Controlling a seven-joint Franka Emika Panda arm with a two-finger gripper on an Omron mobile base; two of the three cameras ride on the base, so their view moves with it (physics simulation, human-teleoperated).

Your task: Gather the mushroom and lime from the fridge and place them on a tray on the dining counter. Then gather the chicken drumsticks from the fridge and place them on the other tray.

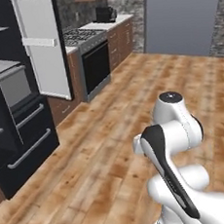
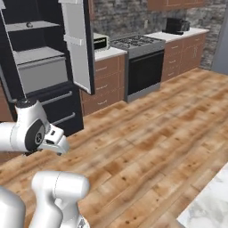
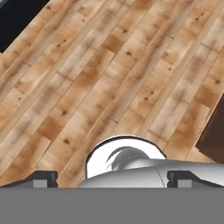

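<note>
Wooden floor planks (image 1: 113, 148) run all across this kitchen. On one side stands the tall black fridge (image 2: 40, 67) with its white-lined door (image 2: 78, 44) swung open. Next to it are brown wooden cabinets (image 2: 107, 84) and a black oven with a grey stove top (image 2: 142, 62).

Inside the fridge I see pale shelves and a grey drawer (image 2: 42, 73). A tiny dark thing (image 2: 29, 25) sits on the top shelf, but it is too small to name. I cannot spot the mushroom, the lime or the chicken. A bit of white marble counter (image 2: 209, 205) peeks in at one corner.

The white robot arm (image 1: 172, 127) is folded up. Its gripper (image 3: 112, 178) points down at the floor, with the two dark tips spread far apart and nothing between them.

I think the step now is getting to the fridge. The base should roll close and face the open shelves. The arm should stay tucked so it misses the open door. Then it can reach in slowly, once the food is easy to see.
</note>
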